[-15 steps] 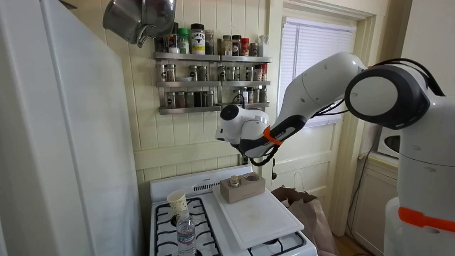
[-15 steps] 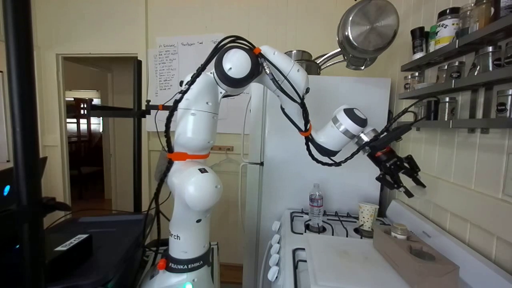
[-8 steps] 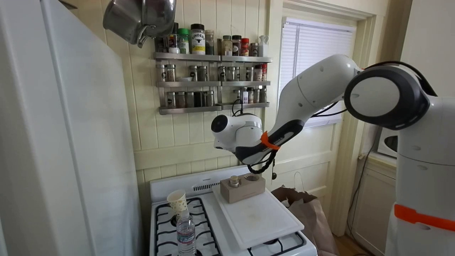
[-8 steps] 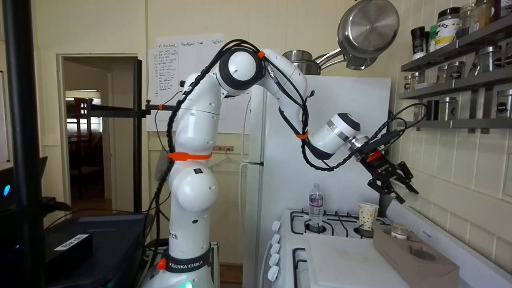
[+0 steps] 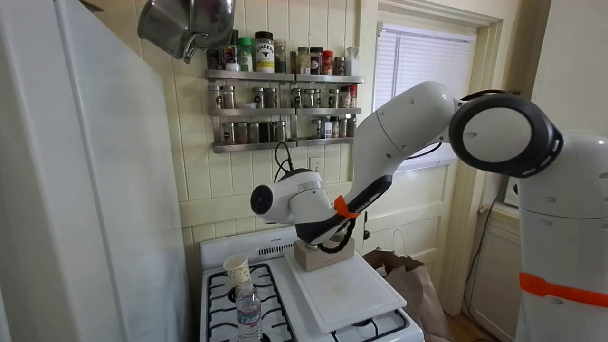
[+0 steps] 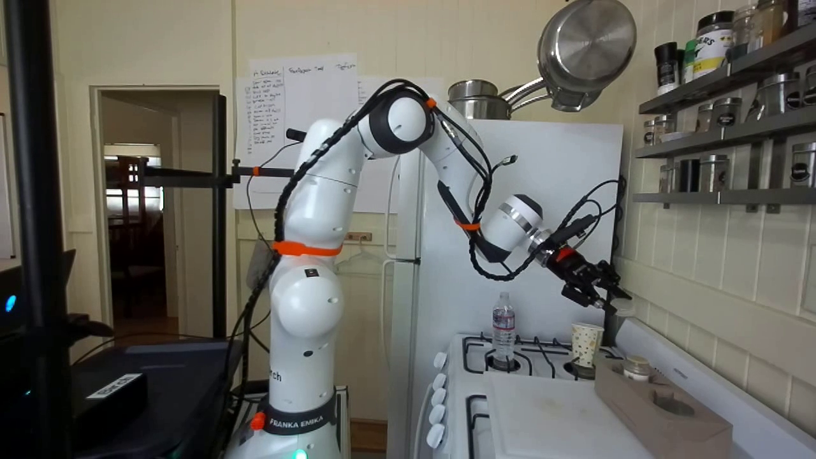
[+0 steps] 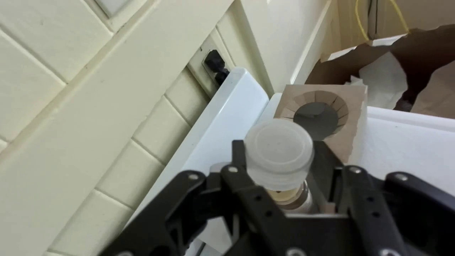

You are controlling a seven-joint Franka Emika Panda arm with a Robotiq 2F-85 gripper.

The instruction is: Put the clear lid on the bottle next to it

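My gripper (image 6: 617,302) is shut on the clear lid (image 7: 279,151), a whitish translucent cap with its closed top toward the camera in the wrist view. The lid (image 6: 623,308) also shows beyond the fingertips in an exterior view, in the air above the stove's back. The bottle (image 6: 636,368), small and clear with a pale top, stands in a cardboard block (image 6: 676,437). In the wrist view the bottle (image 7: 296,204) appears below and partly behind the lid; a gap separates them in the exterior view. The arm's wrist (image 5: 285,197) hides the gripper and most of the bottle in an exterior view.
Beside the bottle, the block has a round hole (image 7: 316,119). It sits on a white board (image 5: 342,294) over the stove. A water bottle (image 5: 249,313) and a patterned paper cup (image 6: 585,344) stand on the burners. Behind rise the stove's back panel (image 7: 227,117) and spice shelves (image 5: 254,147).
The arm has swung toward the fridge side and its wrist has come lower, carrying the lid from beyond the block to above its bottle end. Block, bottle and cup have stayed put.
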